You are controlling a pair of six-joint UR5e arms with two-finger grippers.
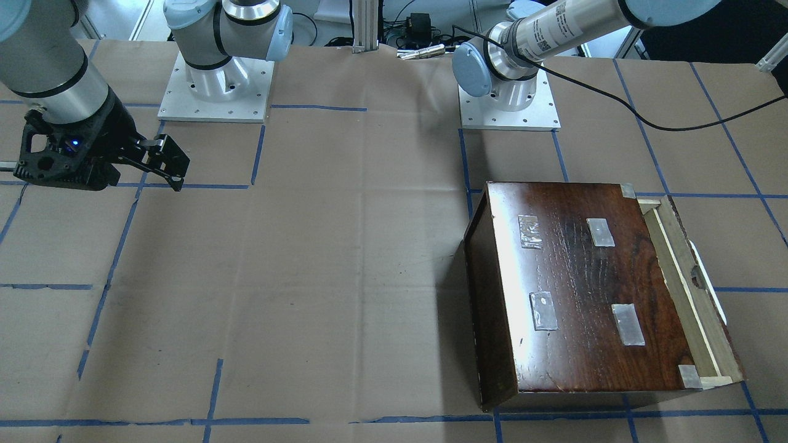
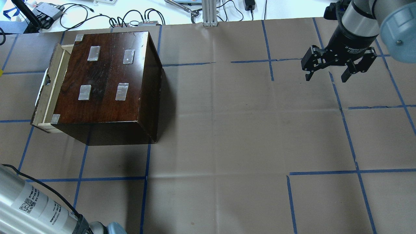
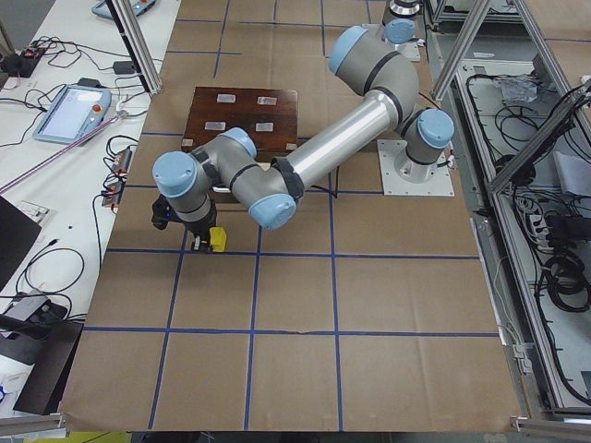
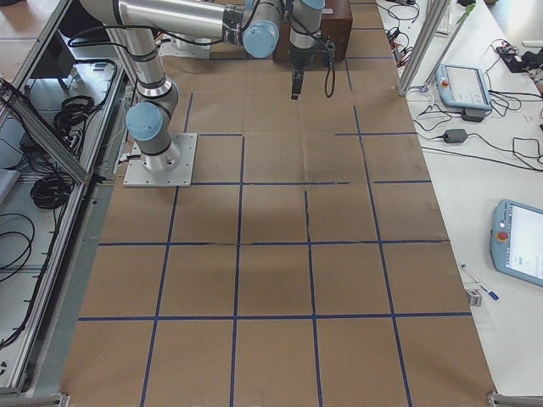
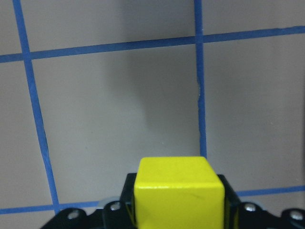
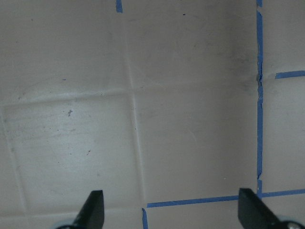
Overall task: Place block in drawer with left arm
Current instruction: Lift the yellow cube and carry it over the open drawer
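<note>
The yellow block (image 5: 178, 188) sits between the black fingers (image 5: 127, 202) of my left gripper (image 5: 178, 212), which is shut on it. In the exterior left view this gripper (image 3: 203, 242) holds the block (image 3: 218, 239) well above the paper, on the near side of the dark cabinet (image 3: 242, 115). The pale-wood drawer (image 1: 680, 289) is pulled out a little from the cabinet (image 1: 585, 289); the overhead view shows the drawer (image 2: 52, 87) too. My right gripper (image 2: 327, 75) is open and empty, far from the cabinet (image 2: 107, 84).
Brown paper with a blue tape grid (image 2: 227, 130) covers the table. The two arm bases (image 1: 215, 92) (image 1: 510, 101) stand at the robot's side. An aluminium post (image 2: 209, 13), cables and a teach pendant (image 3: 69, 111) lie beyond the table's edges.
</note>
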